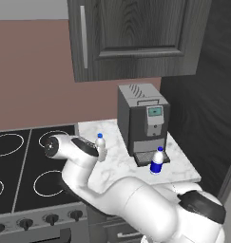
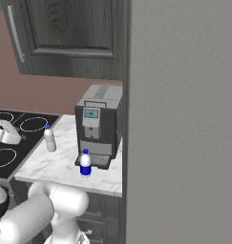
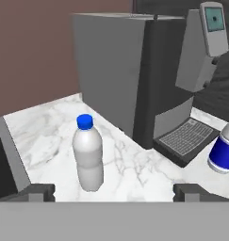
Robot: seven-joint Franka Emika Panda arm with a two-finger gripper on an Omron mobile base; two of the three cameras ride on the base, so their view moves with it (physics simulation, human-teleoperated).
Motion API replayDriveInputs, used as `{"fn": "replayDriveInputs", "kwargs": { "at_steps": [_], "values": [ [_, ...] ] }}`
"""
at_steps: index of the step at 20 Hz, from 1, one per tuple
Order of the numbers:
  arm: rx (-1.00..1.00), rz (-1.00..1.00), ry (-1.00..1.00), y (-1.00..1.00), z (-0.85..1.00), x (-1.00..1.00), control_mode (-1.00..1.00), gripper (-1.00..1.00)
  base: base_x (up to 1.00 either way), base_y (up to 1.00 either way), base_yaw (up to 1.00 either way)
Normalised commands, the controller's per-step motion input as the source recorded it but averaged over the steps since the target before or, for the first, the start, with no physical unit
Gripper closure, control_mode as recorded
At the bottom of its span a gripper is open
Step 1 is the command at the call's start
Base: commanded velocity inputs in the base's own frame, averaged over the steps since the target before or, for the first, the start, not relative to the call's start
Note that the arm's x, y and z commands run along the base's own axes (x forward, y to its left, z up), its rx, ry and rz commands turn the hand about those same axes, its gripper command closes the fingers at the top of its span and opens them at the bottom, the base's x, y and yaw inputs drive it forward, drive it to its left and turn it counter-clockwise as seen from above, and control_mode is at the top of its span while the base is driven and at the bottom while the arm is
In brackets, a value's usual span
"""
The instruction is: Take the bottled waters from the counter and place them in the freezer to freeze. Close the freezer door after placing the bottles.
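Two bottled waters stand on the white marble counter [image 1: 118,167]. The pale one [image 3: 89,157] rises just ahead of my gripper [image 3: 115,193], a little left of the middle of the gap between its fingertips [image 3: 38,192]. The gripper is open and holds nothing. From the left base, my hand reaches over from the stove side, and the gripper [image 1: 95,151] partly covers the pale bottle [image 1: 101,141]. The blue-banded bottle [image 1: 157,162] stands by the coffee machine's drip tray, also seen as the blue-banded bottle [image 3: 224,150] at the hand view's right edge. The freezer door is out of view.
A dark grey coffee machine [image 1: 143,121] stands at the back of the counter. The black stove top [image 1: 22,161] borders the counter on the left. A dark wall cabinet [image 1: 136,38] hangs overhead. A tall dark panel [image 2: 184,119] closes off the counter's right side.
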Motion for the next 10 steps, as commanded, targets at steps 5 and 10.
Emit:
{"fn": "replayDriveInputs", "kwargs": {
  "at_steps": [5,10],
  "values": [
    [-0.02,-0.2,-0.23,0.03,-0.33,0.0,-1.0,-1.0,0.0,0.0,0.0],
    [0.0,-0.15,-0.04,-0.14,-0.15,0.11,-1.0,-1.0,0.0,0.0,0.0]
  ]
}}
